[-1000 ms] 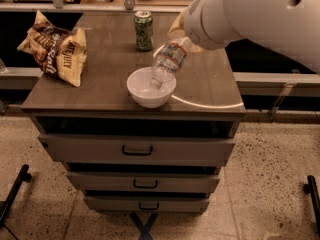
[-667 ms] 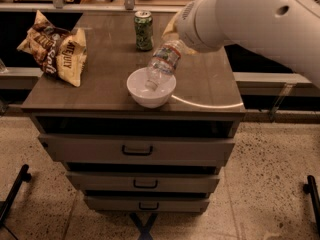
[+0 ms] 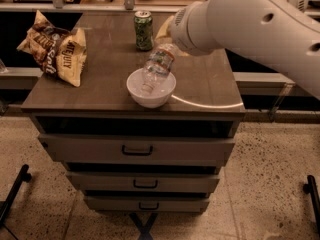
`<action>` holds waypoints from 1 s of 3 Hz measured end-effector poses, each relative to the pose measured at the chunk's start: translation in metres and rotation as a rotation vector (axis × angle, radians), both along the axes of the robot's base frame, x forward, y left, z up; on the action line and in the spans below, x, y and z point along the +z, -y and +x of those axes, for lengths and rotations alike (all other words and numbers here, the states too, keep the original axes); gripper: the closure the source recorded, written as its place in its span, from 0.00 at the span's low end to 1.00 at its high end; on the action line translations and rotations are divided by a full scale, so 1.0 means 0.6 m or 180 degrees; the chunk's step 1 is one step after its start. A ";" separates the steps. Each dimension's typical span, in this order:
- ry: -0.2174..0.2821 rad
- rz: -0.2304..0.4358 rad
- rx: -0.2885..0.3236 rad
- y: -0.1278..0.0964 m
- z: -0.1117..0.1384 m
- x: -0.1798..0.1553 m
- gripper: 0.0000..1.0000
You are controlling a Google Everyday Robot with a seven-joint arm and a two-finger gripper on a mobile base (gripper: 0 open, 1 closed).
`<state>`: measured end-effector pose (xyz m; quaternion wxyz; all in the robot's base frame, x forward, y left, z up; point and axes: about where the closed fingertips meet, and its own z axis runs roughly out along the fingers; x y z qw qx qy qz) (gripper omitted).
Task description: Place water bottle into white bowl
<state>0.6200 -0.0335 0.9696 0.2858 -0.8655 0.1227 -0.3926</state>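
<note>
The white bowl [image 3: 151, 90] stands on the dark cabinet top near its front edge. The clear water bottle [image 3: 156, 68] is tilted, its lower end inside the bowl and its upper end up and to the right. My gripper [image 3: 170, 43] is at the end of the big white arm, just above and behind the bowl. It is opening at the bottle's upper end, and the arm hides most of it.
A green soda can [image 3: 143, 30] stands behind the bowl. A brown and yellow chip bag [image 3: 56, 49] lies at the left of the cabinet top [image 3: 205, 79]. Drawers [image 3: 137, 150] sit below. A counter with clutter runs along the back.
The arm has carried the bottle a little to the left and down, so its lower end now sits deeper in the bowl. The can and the chip bag have not moved.
</note>
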 end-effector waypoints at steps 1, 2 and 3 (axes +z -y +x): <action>0.0052 -0.0020 0.0057 -0.003 0.013 -0.020 0.30; 0.0131 -0.0048 0.0122 -0.007 0.022 -0.031 0.07; 0.0209 -0.0073 0.0155 -0.001 0.027 -0.033 0.00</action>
